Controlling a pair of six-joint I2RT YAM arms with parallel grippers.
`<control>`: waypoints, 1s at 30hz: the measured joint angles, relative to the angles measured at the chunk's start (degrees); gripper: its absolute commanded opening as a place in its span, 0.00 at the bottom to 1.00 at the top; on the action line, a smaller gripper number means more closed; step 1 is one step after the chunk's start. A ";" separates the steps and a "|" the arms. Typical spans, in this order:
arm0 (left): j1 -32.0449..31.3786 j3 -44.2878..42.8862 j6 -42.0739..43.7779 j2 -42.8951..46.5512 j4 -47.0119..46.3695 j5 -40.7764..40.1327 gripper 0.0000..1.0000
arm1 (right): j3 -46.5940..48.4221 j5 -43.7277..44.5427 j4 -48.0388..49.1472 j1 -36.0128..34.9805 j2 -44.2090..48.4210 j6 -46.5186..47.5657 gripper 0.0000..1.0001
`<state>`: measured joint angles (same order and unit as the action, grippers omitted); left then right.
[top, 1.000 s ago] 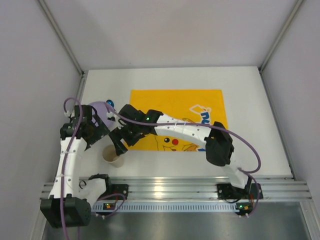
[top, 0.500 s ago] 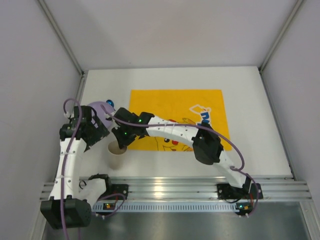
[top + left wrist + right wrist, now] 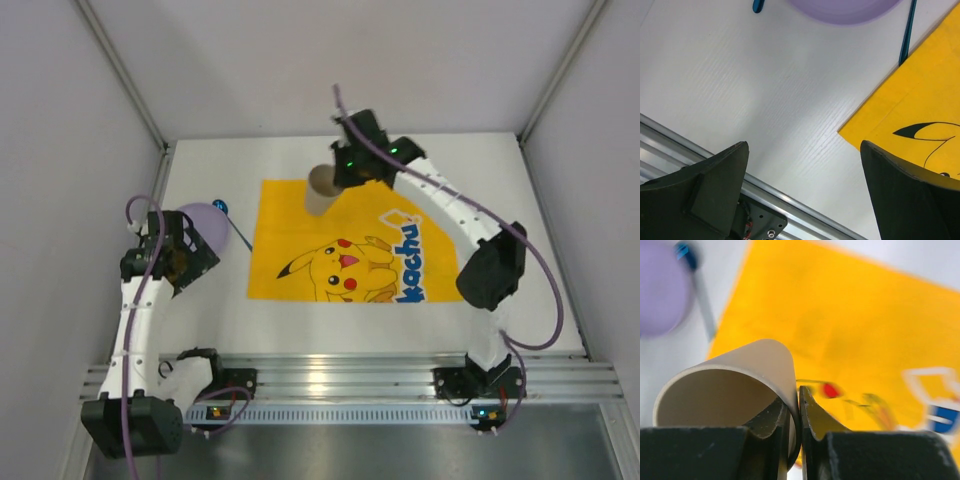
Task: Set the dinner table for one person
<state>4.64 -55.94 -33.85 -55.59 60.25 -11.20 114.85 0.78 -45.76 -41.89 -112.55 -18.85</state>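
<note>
Tabletop: dinner table (image 3: 510, 200), yellow cloth (image 3: 420, 200) on it
Right gripper (image 3: 796, 402): pinching my cup (image 3: 320, 190) by its wall
Left gripper (image 3: 802, 155): wide apart, empty

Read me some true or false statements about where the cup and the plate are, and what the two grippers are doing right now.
1. The right gripper pinches the wall of the beige paper cup at its rim. True.
2. The cup is at the near left corner of the table, beside the rail. False: it is at the far left corner of the yellow Pikachu cloth.
3. The left gripper is open and holds nothing. True.
4. The purple plate lies in the middle of the cloth. False: it lies on the white tabletop, to the left of the cloth.
</note>
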 measured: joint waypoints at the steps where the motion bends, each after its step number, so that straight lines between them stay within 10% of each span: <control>1: -0.02 0.46 -0.50 0.00 -0.94 0.04 0.98 | -0.24 1.42 -0.20 4.72 1.18 0.42 0.00; 9: 0.07 7.98 -5.09 0.04 -9.49 -0.13 0.98 | -5.01 5.46 -3.43 32.33 1.70 -0.83 0.00; 25: 1.25 11.39 -6.97 -7.30 -24.90 -0.26 0.98 | 2.71 13.40 -8.41 33.70 -12.79 -2.32 0.00; 30: 1.44 11.23 -7.10 -9.25 -25.99 -1.66 0.98 | 2.58 15.26 -8.48 33.40 -13.31 -2.82 0.41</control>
<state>6.09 -44.71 -40.95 -64.84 34.26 -12.86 117.43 16.03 -54.24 -8.49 -125.86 -21.67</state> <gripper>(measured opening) 0.985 0.220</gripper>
